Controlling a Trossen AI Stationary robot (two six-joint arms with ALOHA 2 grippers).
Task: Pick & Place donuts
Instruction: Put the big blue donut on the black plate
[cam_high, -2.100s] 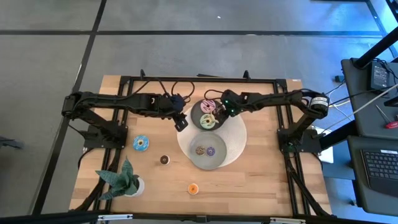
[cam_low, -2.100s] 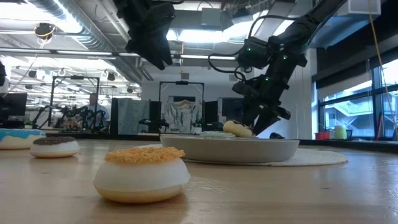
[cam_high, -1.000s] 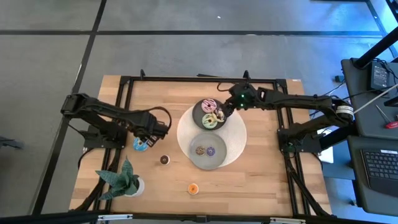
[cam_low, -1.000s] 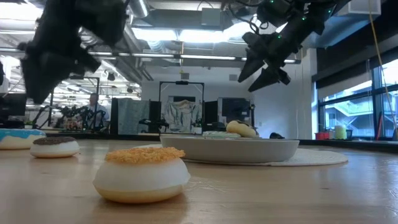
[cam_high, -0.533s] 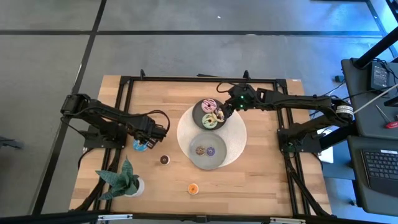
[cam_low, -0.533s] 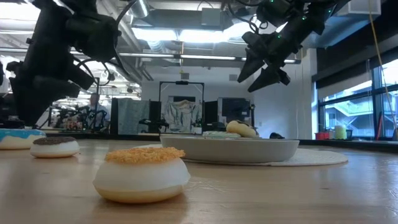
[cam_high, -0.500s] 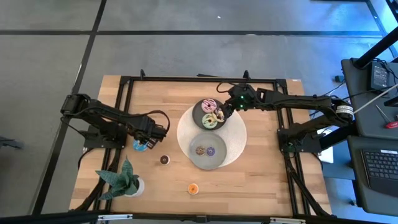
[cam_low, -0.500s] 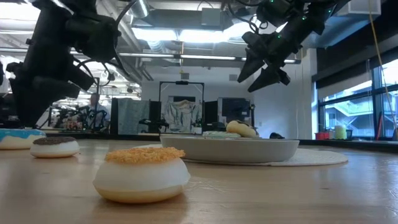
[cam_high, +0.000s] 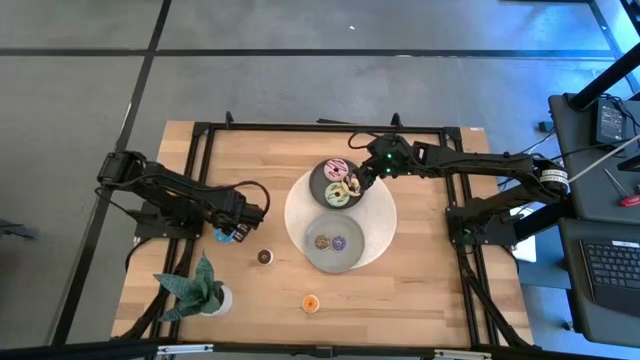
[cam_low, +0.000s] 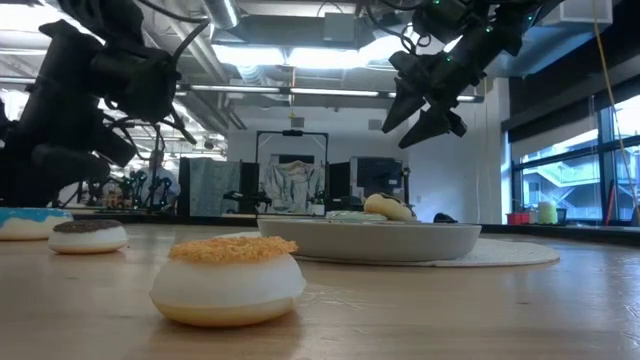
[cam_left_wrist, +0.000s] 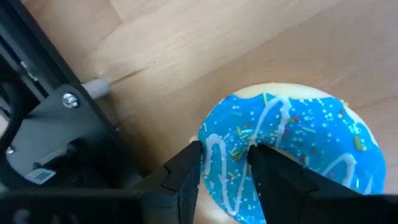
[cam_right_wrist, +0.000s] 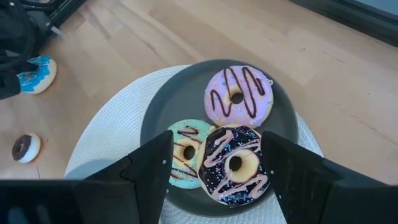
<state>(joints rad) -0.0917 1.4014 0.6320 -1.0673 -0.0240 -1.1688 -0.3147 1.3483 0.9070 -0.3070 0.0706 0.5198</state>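
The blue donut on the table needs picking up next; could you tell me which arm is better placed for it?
The left. Its hand is right at the blue donut, fingers straddling its icing. The right hand hovers open above the far dish.

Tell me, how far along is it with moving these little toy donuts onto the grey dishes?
Done: three iced donuts, pink, green and sprinkled chocolate, lie in the far round grey dish; two minis sit in the near grey dish. In hand: the left gripper straddles the blue iced donut on the wooden table. Left: the brown mini and orange mini. The right gripper hovers open above the far dish.
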